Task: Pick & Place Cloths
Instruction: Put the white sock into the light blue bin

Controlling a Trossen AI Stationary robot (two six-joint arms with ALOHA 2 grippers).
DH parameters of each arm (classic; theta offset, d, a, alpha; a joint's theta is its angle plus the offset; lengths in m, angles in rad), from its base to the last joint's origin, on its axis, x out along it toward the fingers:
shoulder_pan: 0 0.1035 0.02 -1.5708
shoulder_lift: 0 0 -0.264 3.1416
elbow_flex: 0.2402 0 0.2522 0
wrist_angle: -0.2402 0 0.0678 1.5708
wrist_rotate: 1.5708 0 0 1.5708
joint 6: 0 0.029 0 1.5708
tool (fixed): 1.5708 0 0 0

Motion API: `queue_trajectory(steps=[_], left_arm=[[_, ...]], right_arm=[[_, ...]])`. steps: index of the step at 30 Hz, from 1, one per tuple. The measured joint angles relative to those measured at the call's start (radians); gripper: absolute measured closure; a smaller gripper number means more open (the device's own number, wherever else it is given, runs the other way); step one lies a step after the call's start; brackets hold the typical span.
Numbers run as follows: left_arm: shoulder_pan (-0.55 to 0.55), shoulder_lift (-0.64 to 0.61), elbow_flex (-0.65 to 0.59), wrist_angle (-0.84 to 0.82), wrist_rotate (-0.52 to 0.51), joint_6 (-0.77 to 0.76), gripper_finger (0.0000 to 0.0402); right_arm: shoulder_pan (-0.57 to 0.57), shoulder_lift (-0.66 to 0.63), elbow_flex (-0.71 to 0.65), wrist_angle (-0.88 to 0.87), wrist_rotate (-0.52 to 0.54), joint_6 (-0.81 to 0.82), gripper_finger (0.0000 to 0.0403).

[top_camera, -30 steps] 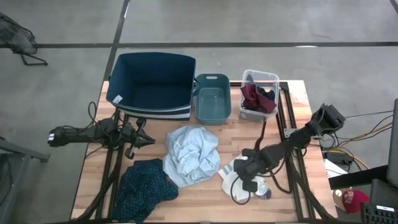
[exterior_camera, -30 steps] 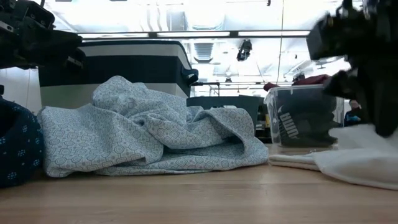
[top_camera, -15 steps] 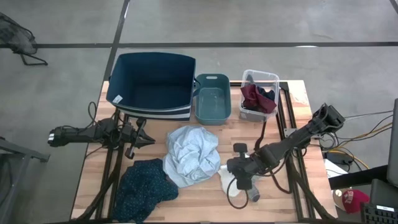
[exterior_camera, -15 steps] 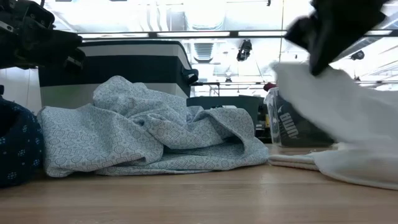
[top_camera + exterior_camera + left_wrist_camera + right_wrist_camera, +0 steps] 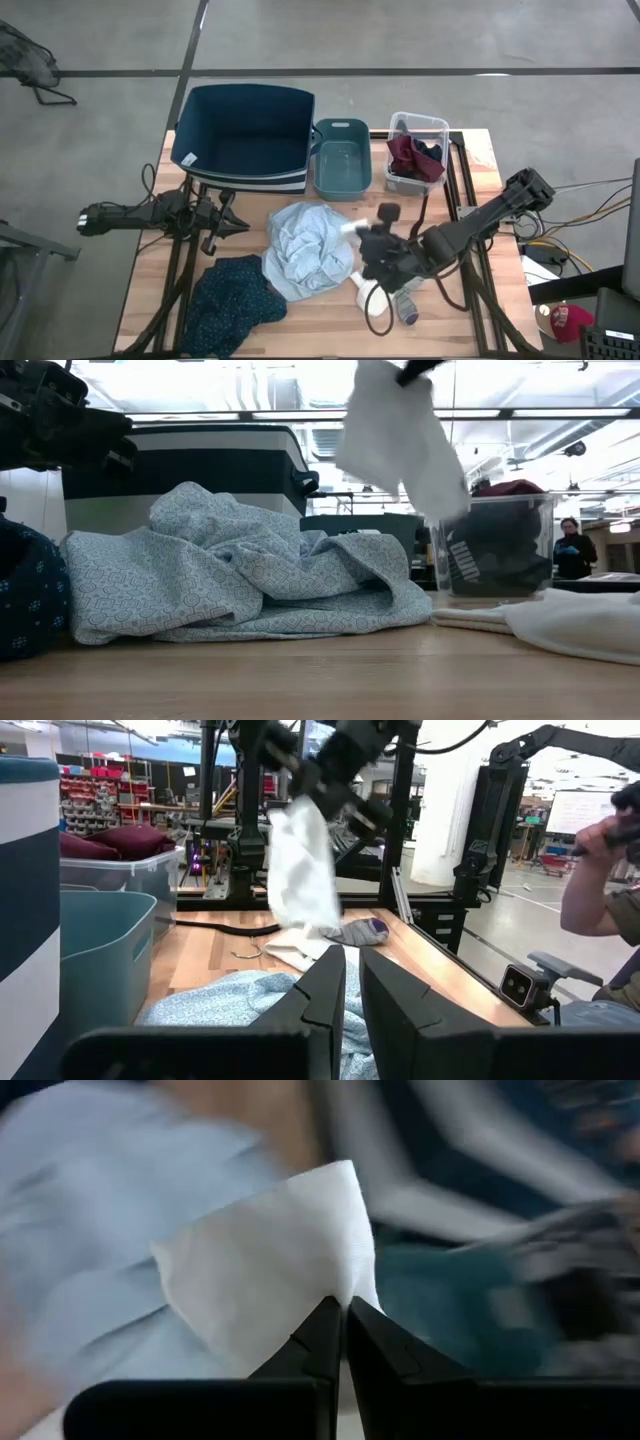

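My right gripper (image 5: 360, 231) hangs above the table between the pale blue-grey cloth (image 5: 308, 248) and the clear bin (image 5: 417, 150), shut on a small white cloth (image 5: 398, 442). Another white cloth (image 5: 373, 297) and a grey sock (image 5: 406, 306) lie flat on the wood below it. The dark teal patterned cloth (image 5: 233, 306) lies bunched at the near left. Maroon and dark navy cloths (image 5: 412, 157) sit in the clear bin. My left gripper (image 5: 244, 227) waits shut, left of the pale cloth. My right gripper pinches the white cloth at a bunched fold or corner (image 5: 343, 1285) between its two fingertips (image 5: 325, 1325). The cloth is lifted clear of the table and hangs slack below the fingers, as the low view and the left wrist view (image 5: 300, 870) show.
A large blue bin (image 5: 246, 135) and a small teal bin (image 5: 342, 158) stand along the far edge beside the clear bin. Bare wood shows at the near middle (image 5: 320, 325). A person (image 5: 568, 547) stands in the room beyond the table.
My right gripper has risen from the table's near right and swung toward the left and far side, keeping shut. The white cloth it holds went from lying on the wood to hanging clear in the air. The other white cloth and the sock stayed on the table.
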Motion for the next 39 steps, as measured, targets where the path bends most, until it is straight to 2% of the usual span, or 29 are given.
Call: queue_trajectory(steps=[8,10,15,20,28,32,39], left_arm=[[0.0,0.0,0.0,0.0,0.0,0.0,0.0362],[0.0,0.0,0.0,0.0,0.0,0.0,0.036],[0.0,0.0,0.0,0.0,0.0,0.0,0.0362],[0.0,0.0,0.0,0.0,0.0,0.0,0.036],[0.0,0.0,0.0,0.0,0.0,0.0,0.0361],[0.0,0.0,0.0,0.0,0.0,0.0,0.036],[0.0,0.0,0.0,0.0,0.0,0.0,0.036]], right_arm=[[-0.043,-0.001,0.039,0.016,0.504,-0.092,0.039],[-0.081,-0.001,0.052,0.016,0.548,-0.104,0.039],[-0.207,-0.001,0.079,0.019,0.541,-0.122,0.039],[-0.367,-0.001,0.084,0.03,0.403,-0.15,0.039],[-0.611,0.008,0.078,0.199,0.006,-0.273,0.039],[-0.687,0.007,0.073,0.211,-0.174,-0.242,0.039],[-0.726,0.007,0.023,0.214,-0.353,-0.186,0.0378]])
